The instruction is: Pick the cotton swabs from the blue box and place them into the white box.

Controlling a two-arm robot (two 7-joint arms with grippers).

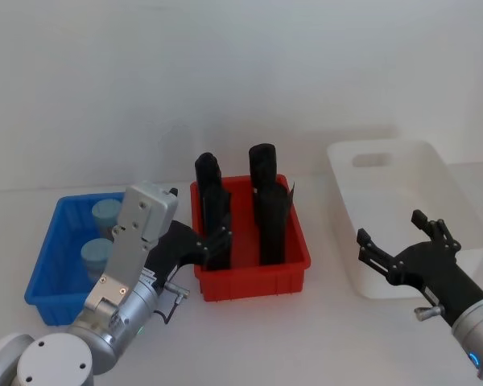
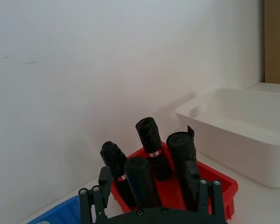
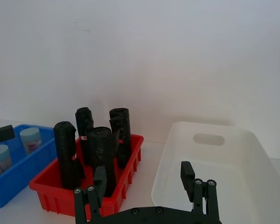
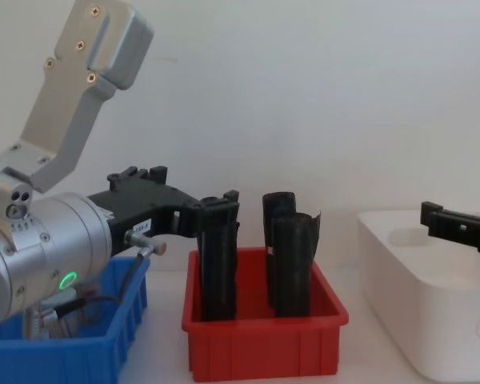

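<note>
- Left pincer (image 4: 184, 188): spread wide, held level at centre-left, against the black rolls (image 1: 266, 165) in the red bin (image 1: 253, 277).
- Right pincer (image 1: 390, 227): spread wide, lower right, over the white box (image 1: 435, 173).
- Cotton swabs (image 1: 106, 213): two jars, upright in the blue box (image 1: 44, 249), far left, partly screened by the left arm (image 1: 137, 233).

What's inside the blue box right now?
Two jars of cotton swabs stand in the blue box, teal lids up. The left arm covers its near right corner, so anything there is hidden.
</note>
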